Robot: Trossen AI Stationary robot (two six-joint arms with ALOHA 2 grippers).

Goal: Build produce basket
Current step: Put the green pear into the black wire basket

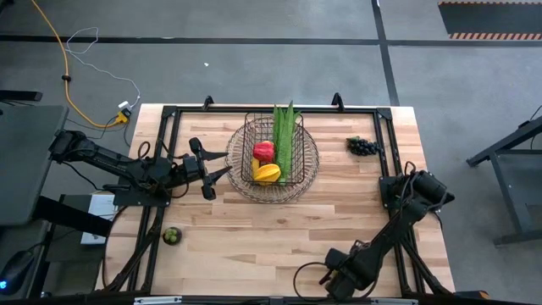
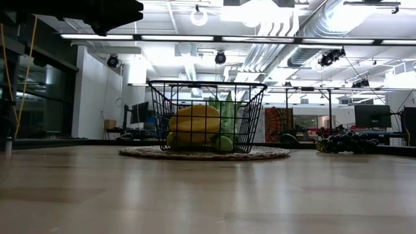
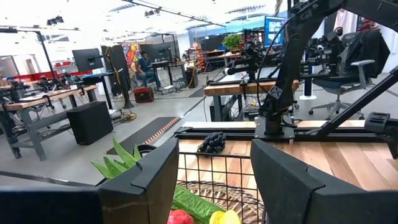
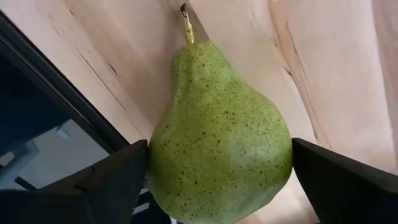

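Observation:
The dark wire-mesh basket (image 1: 271, 157) stands on a round woven mat at the table's middle. It holds a red pepper (image 1: 264, 151), yellow produce (image 1: 267, 173) and the long green leafy bunch (image 1: 286, 140). My left gripper (image 1: 222, 166) is open and empty, raised just left of the basket, which shows past its fingers in the left wrist view (image 3: 217, 171). My right gripper (image 1: 332, 278) is at the table's near edge, closing on the green pear (image 4: 217, 137). The dark grapes (image 1: 364, 146) lie right of the basket, and the small dark green fruit (image 1: 172, 235) lies near left. My right gripper has the pear's wide lower body (image 4: 163, 155) between its two fingers, one on each side. The stem end (image 4: 186, 28) points away from the gripper. The fingers point down at the table top. I cannot tell whether the pear rests on the wood or is clear of it.
A black frame runs along the table's edges (image 1: 174, 152). The table's dark near edge shows beside the pear in the right wrist view (image 4: 56, 87). Bare wood (image 1: 271, 237) lies between the basket and the near edge. Desks and a person show in the room beyond.

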